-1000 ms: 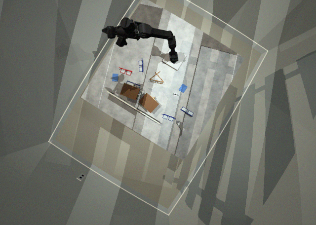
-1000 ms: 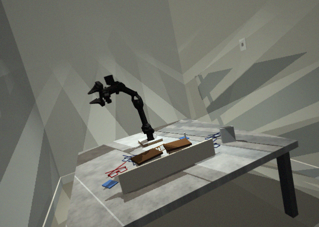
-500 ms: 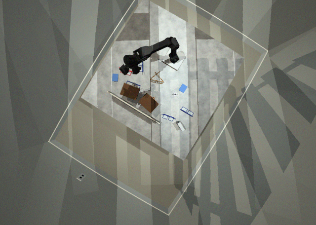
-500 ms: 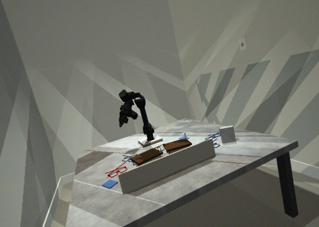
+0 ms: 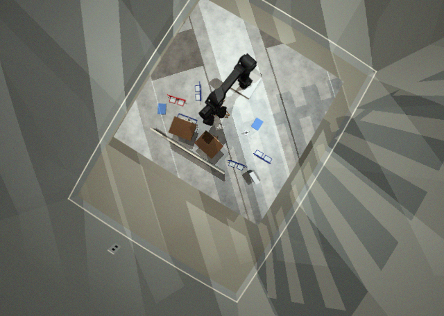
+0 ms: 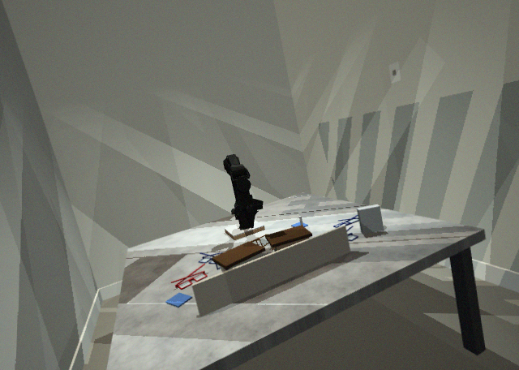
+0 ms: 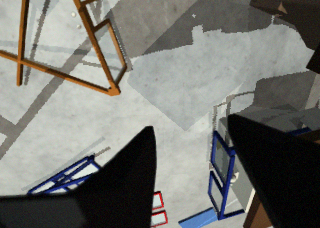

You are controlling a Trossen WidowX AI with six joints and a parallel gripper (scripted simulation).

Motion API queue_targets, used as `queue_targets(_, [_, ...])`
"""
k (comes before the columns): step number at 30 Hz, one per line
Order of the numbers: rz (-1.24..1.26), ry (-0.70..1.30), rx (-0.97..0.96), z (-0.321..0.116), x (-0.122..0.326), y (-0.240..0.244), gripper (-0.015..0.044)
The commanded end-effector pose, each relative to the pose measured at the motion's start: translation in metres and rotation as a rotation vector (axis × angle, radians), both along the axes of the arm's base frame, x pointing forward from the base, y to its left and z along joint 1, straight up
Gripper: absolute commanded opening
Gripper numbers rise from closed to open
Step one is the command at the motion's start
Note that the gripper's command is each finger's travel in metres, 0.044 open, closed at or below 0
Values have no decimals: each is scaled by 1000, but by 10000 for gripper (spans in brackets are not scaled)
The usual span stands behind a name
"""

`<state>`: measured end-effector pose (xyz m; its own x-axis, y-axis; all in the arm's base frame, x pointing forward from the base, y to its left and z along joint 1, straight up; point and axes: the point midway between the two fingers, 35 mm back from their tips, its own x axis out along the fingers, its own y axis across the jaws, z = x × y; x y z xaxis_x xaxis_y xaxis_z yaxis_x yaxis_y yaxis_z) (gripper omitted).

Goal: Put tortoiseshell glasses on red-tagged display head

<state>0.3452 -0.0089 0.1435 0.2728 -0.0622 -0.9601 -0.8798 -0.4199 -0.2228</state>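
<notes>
The tortoiseshell glasses (image 7: pixel 114 90) lie on the table at the upper left of the wrist view, temples spread; the top view shows only a bit of them beside the arm. My gripper (image 7: pixel 190 127) (image 6: pixel 247 226) is part open and empty above the table, its tips to one side of the glasses. Two display heads with brown tops stand side by side: one head (image 5: pixel 182 128) (image 6: pixel 238 253) has blue glasses (image 7: pixel 231 173) at its face side, the other head (image 5: pixel 209 144) (image 6: pixel 289 237) is nearer the table's middle. I cannot make out a red tag on either.
A long low panel (image 5: pixel 186 150) (image 6: pixel 272 273) stands behind the heads. Red glasses (image 5: pixel 176 100) and a blue cloth (image 5: pixel 161 109) (image 6: pixel 178 299) lie on one side. Another blue cloth (image 5: pixel 257 124), more blue glasses (image 5: pixel 262 156) and a grey block (image 5: pixel 254 177) (image 6: pixel 371 221) are on the other.
</notes>
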Motion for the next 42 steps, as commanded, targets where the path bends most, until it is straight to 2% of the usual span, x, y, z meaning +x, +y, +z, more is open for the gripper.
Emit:
queue_targets(1, [72,146,39,-31,-39,32,200])
queue_targets(4, [116,241,54,-49,-67,48,200])
queue_targets(9, [119,248,54,-50,-74,48,200])
queue_targets(12, [119,248,54,-50,-74,48,121])
queue_targets(22, [119,248,54,-53,-73,48,120])
queue_targets(42, [119,247,55,-85,-68,50,120])
